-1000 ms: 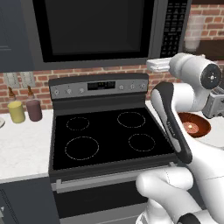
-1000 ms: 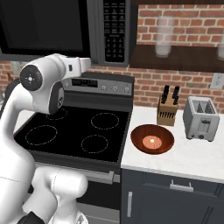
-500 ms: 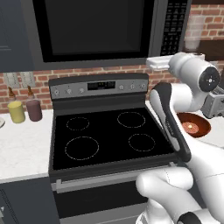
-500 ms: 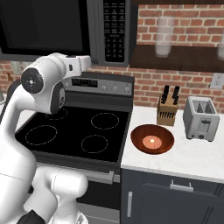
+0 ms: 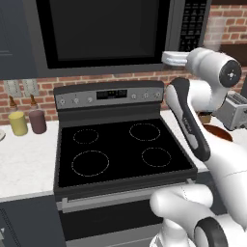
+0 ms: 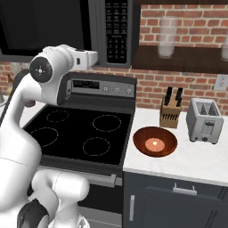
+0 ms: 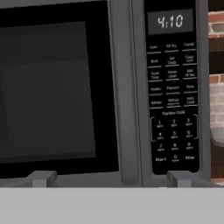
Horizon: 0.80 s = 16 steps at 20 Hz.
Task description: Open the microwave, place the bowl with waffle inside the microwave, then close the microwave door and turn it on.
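Facing microwave door [image 7: 57, 92] shut | bowl [image 6: 155, 141] w/ waffle [image 6: 154, 143] on counter [image 6: 196, 158]

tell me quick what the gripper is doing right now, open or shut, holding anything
Gripper: open and empty, raised in front of the closed microwave door, its fingertips spread wide.
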### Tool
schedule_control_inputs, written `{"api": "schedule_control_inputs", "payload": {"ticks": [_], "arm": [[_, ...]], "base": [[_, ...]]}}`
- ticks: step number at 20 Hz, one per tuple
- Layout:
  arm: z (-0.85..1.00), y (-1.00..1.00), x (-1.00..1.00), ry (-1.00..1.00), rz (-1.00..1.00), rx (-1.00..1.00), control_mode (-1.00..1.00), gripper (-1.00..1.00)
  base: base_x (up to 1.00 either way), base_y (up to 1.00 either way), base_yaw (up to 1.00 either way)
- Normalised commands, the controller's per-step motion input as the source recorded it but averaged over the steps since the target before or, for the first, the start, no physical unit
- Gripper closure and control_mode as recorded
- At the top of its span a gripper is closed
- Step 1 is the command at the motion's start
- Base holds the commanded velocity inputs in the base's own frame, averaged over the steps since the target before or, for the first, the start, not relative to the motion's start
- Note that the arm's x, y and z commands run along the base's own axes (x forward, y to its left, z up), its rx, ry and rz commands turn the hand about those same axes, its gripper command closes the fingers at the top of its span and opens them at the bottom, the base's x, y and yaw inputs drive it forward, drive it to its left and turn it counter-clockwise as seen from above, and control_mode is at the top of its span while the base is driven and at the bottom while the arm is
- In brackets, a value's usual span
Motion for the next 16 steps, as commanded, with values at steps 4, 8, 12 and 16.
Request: {"api": "schedule_control_inputs", "payload": {"ticks": [4,8,12,16], "arm": [[0.00,0.01,0.78,0.03,0.00,0.05,-1.00,-1.00],[-0.01,-0.04,0.72,0.02,0.00,0.03,-1.00,-1.00],[0.00,-0.27,0.42,0.00,0.00,0.06,-1.00,-1.00],[0.00,-0.07,0.42,0.01,0.00,0.00,-1.00,-1.00]], "base": [[0.00,0.00,0.00],[0.00,0.00,0.00],[0.00,0.00,0.00],[0.00,0.00,0.00]]}}
